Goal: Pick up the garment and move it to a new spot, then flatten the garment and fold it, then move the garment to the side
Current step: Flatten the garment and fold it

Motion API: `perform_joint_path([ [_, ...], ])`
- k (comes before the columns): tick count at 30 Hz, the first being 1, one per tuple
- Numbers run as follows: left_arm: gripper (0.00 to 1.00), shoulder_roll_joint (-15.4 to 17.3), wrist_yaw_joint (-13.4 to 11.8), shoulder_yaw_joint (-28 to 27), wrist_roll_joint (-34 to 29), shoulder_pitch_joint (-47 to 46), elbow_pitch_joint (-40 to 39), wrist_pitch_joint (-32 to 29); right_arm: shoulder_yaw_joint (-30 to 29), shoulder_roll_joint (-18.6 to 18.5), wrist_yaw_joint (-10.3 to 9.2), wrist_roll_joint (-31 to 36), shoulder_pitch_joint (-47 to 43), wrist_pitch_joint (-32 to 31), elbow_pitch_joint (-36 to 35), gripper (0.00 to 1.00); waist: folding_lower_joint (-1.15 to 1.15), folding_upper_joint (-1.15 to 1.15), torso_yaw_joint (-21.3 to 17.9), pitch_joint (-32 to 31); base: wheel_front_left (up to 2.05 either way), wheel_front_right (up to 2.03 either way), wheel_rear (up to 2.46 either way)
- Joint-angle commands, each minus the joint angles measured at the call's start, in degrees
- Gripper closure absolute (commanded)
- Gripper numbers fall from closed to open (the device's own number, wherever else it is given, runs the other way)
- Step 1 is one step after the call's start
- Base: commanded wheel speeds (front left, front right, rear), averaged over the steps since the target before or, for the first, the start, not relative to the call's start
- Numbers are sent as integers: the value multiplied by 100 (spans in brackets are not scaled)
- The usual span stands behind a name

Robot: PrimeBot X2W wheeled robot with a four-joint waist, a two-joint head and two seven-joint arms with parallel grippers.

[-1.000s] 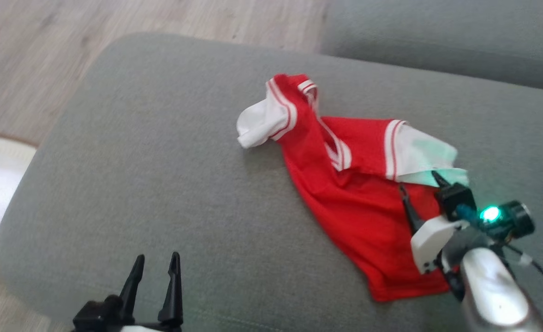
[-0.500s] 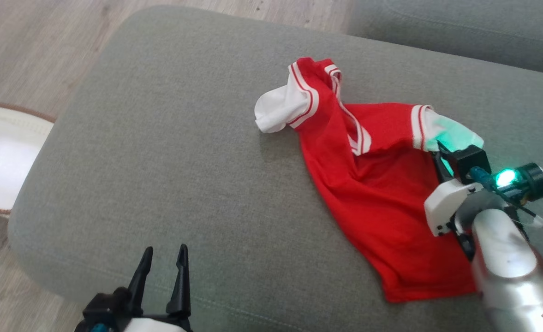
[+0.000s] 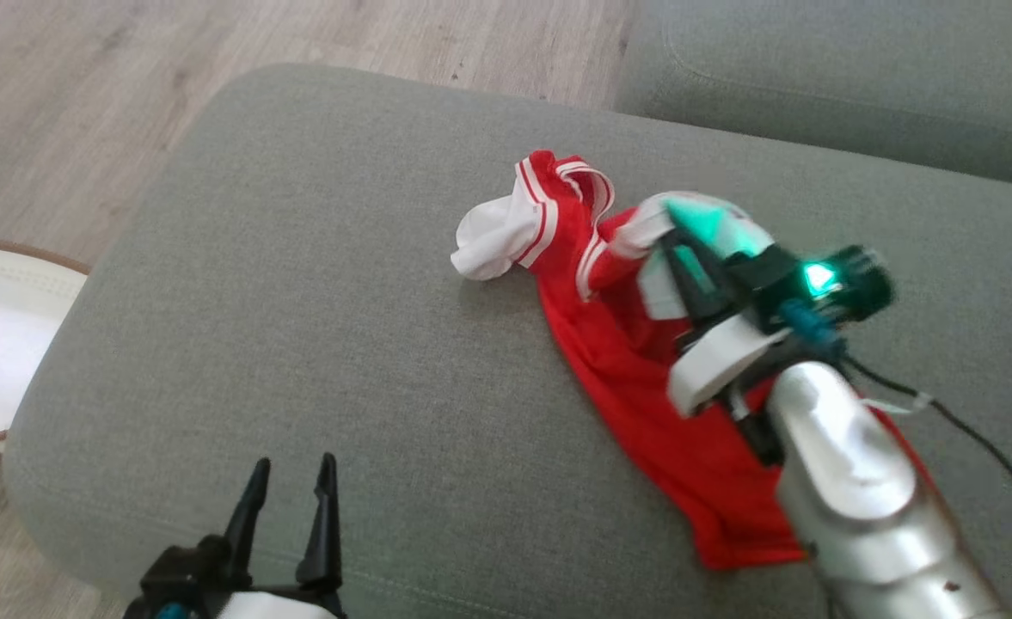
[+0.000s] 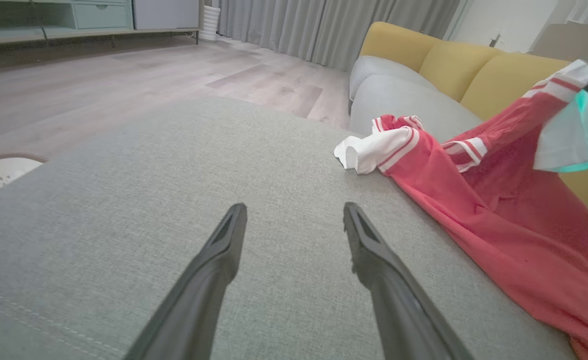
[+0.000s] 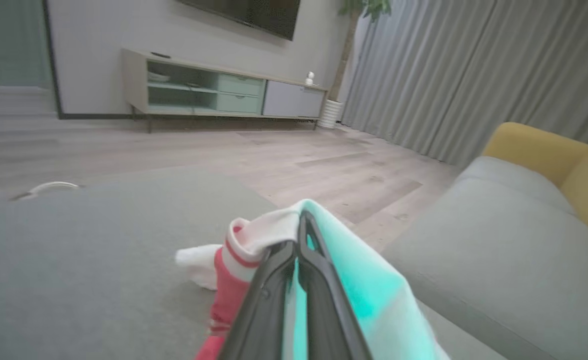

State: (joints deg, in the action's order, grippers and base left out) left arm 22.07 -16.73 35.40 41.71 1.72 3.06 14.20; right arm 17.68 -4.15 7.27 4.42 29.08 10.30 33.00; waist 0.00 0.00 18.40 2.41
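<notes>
No writing, number, label or brand mark can be read anywhere in these views; the garment [image 3: 634, 387] shows red cloth with white bands, and no lettering on it can be made out.
</notes>
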Motion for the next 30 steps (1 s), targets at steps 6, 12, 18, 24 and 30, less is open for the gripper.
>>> perform_joint_path([
  [6, 0, 338, -197, -426, -22, -4, -407, 35, 1613, 125, 22, -1467, -613, -537, -1197, 100, 0, 0, 137, -150, 0, 0, 0],
  [12, 0, 448, -274, -497, 1, 75, -568, 7, 2339, 126, 22, -1982, -1193, -729, -1283, 100, 0, 0, 223, -203, 0, 0, 0],
  [18, 0, 457, -308, -458, -6, 110, -621, -23, 2694, 126, 22, -2107, -1407, -734, -1032, 0, 0, 0, 256, -237, 0, 0, 0],
  [24, 0, 445, -302, -395, -4, 147, -611, -49, 2965, 126, 22, -2180, -1463, -675, -1032, 0, 0, 0, 176, -304, 0, 0, 0],
  [30, 0, 468, -318, -357, -9, 198, -627, -74, 2772, 127, 22, -2269, -1548, -491, -1277, 0, 0, 0, -42, -425, 0, 0, 0],
])
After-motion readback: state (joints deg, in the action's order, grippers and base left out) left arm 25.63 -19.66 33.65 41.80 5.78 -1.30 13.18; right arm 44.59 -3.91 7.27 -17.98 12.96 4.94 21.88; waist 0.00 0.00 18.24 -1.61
